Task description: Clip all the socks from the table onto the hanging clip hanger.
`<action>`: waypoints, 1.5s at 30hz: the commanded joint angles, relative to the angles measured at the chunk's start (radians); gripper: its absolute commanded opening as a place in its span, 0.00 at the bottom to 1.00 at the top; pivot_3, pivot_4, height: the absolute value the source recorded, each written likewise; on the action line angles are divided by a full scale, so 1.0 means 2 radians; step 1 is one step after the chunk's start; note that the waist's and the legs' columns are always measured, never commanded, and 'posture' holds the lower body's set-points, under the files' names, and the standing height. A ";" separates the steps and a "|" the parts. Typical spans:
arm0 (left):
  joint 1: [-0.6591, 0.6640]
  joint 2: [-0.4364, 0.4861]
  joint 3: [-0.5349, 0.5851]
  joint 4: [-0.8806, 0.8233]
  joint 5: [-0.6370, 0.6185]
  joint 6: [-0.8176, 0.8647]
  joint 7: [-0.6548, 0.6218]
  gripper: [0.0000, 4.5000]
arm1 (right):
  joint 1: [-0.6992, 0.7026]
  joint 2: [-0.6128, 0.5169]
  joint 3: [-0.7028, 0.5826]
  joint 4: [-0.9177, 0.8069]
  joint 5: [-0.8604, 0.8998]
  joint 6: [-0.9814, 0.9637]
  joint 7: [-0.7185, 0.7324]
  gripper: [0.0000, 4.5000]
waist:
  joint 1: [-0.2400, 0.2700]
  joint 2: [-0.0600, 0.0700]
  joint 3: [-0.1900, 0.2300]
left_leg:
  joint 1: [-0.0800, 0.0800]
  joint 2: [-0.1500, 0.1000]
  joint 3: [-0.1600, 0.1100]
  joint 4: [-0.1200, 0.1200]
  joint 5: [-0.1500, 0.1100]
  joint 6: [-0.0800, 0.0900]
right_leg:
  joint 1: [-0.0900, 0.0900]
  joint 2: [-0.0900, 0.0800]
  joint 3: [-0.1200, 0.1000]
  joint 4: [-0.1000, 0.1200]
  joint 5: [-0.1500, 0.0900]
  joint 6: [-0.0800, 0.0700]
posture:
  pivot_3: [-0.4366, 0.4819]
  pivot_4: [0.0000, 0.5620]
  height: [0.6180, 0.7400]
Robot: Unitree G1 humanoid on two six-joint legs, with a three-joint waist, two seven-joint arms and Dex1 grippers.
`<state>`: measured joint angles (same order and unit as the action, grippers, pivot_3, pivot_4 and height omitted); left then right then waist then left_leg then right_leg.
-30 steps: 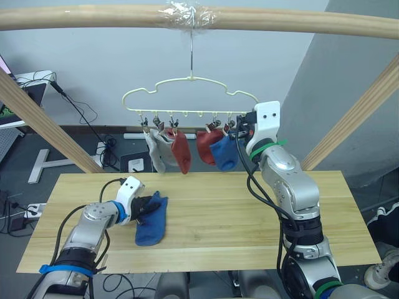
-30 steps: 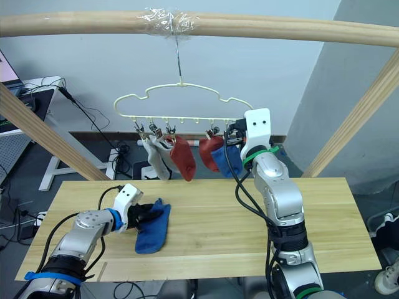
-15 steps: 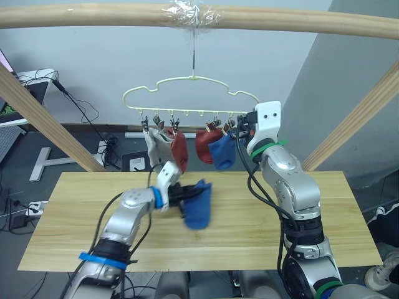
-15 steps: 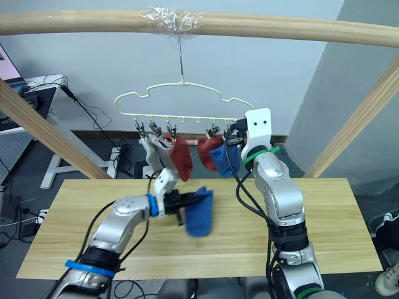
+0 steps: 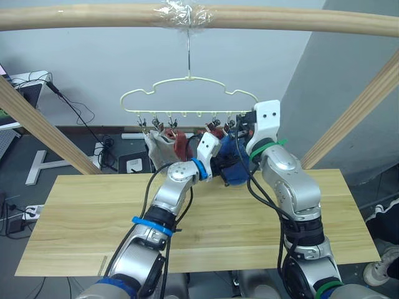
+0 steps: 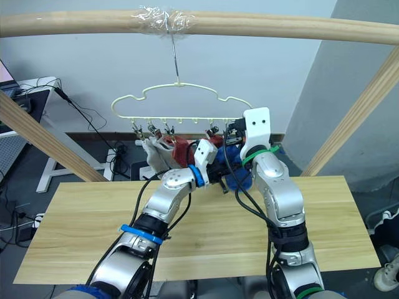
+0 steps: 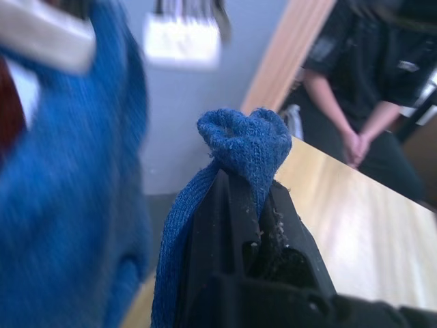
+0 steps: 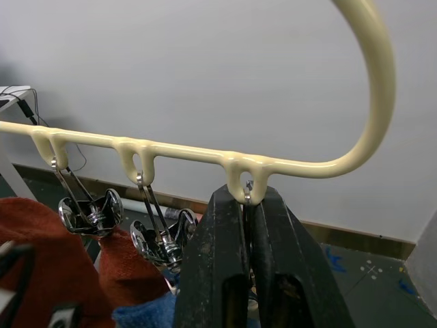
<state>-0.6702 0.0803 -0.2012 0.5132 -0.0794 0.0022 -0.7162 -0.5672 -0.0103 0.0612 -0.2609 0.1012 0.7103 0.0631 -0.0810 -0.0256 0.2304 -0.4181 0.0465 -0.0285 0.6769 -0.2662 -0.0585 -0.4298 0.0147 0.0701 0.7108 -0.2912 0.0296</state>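
My left gripper (image 7: 249, 198) is clamped on one blue knit sock (image 7: 242, 140), raised beside the pale yellow-green wire clip hanger (image 5: 187, 87). My right gripper (image 8: 247, 205) is pinched on the hanger's end clip. Five socks hang clipped: two grey (image 5: 159, 144), two rust-red (image 5: 181, 144), one blue (image 6: 235, 176).

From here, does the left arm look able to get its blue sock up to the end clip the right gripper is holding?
Probably yes. The left gripper, shut on the blue sock, is already raised beside the hung socks, just below the right gripper, which pinches the end clip on the clip hanger. The hung blue sock crowds the approach.
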 commanded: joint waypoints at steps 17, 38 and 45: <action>-0.024 -0.017 0.027 -0.015 -0.015 -0.031 0.013 0.00 | 0.008 0.002 0.002 -0.031 0.004 0.016 0.002 0.00 | -0.002 0.000 0.000 | 0.000 0.000 0.000 0.000 0.000 0.000 | 0.000 0.000 0.000 0.000 0.000 0.000 | 0.37 0.40 0.71; 0.038 0.029 0.018 -0.078 -0.019 0.009 -0.029 0.78 | 0.031 -0.008 -0.024 -0.077 0.031 0.036 0.021 1.00 | -0.002 0.000 0.000 | 0.000 0.000 0.000 0.000 0.000 0.000 | 0.000 0.000 0.000 0.000 0.000 0.000 | 0.40 0.37 0.71; 0.133 0.111 0.032 -0.208 -0.059 0.037 -0.092 1.00 | 0.057 -0.066 -0.025 -0.129 0.061 0.074 0.072 1.00 | -0.002 0.000 0.000 | 0.000 0.000 0.000 0.000 0.000 0.000 | 0.000 0.000 0.000 0.001 0.000 0.000 | 0.42 0.34 0.71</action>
<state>-0.4499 0.2587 -0.1611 0.2198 -0.1411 0.0766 -0.8404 -0.4693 -0.1038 0.0251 -0.4405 0.1889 0.8422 0.1635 -0.0843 -0.0256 0.2305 -0.4177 0.0471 -0.0290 0.6766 -0.2660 -0.0588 -0.4297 0.0147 0.0700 0.7116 -0.2915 0.0301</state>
